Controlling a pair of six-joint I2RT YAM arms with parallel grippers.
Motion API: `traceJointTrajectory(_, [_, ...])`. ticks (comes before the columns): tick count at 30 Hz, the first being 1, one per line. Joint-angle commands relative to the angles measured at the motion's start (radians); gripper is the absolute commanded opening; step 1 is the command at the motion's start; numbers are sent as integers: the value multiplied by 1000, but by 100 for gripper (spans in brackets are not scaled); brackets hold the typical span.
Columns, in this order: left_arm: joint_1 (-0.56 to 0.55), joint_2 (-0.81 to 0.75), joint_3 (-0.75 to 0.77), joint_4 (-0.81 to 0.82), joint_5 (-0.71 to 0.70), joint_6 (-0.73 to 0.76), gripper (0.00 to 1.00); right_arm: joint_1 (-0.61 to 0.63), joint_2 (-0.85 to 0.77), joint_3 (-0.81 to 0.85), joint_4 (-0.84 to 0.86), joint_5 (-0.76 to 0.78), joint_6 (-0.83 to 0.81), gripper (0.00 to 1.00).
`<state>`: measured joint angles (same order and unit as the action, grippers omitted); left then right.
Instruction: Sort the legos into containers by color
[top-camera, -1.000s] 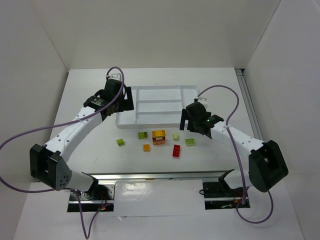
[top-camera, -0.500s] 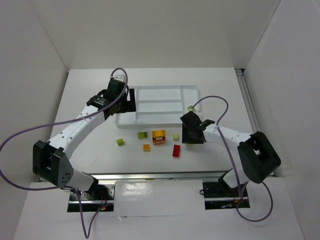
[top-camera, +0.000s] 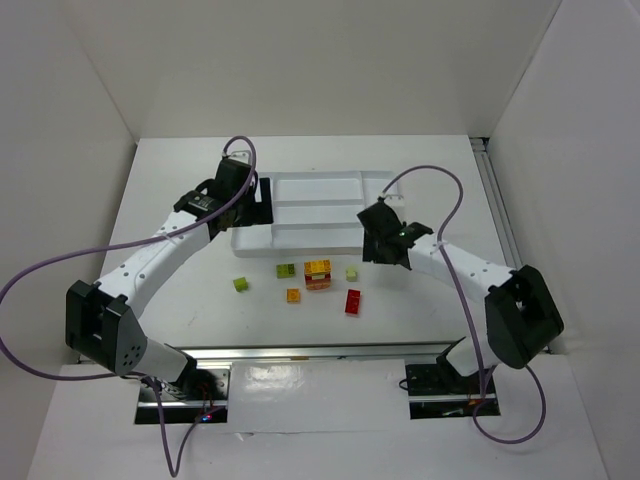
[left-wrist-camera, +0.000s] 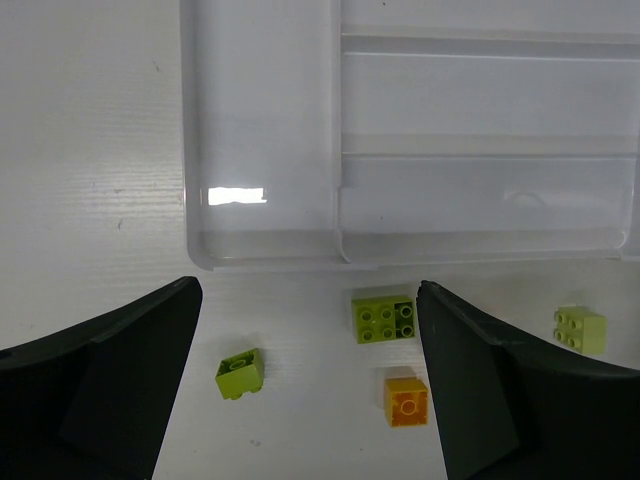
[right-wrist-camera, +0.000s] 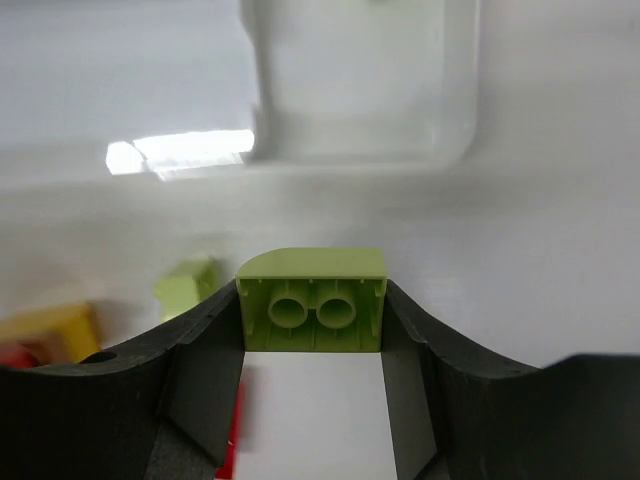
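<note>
Lime-green studded plastic brick (right-wrist-camera: 311, 300) clamped in right gripper (top-camera: 383, 238), near flat white divided tray (left-wrist-camera: 262, 150); left gripper (left-wrist-camera: 308, 300) jaws apart above tray corner.

I saw bright, even overhead light; glare glinted on the tray (left-wrist-camera: 236, 195), and the right-wrist background looked blurred.

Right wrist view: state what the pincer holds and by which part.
A lime green brick, clamped by its two opposite side walls between the fingers of the right pincer.
</note>
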<state>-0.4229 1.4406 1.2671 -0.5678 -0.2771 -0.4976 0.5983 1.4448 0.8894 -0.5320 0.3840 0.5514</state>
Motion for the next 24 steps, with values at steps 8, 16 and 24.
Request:
traceJointTrajectory(8, [-14,-26,32,0,-2,17,100,-172,262,398,135,58,-143,58])
traceJointTrajectory(16, [-14,-26,43,-20,-23,17,100,-241,568,726,101,50,-171,92])
traceJointTrajectory(24, [-14,-46,23,-30,-63,8,100,-137,242,376,159,43,-128,69])
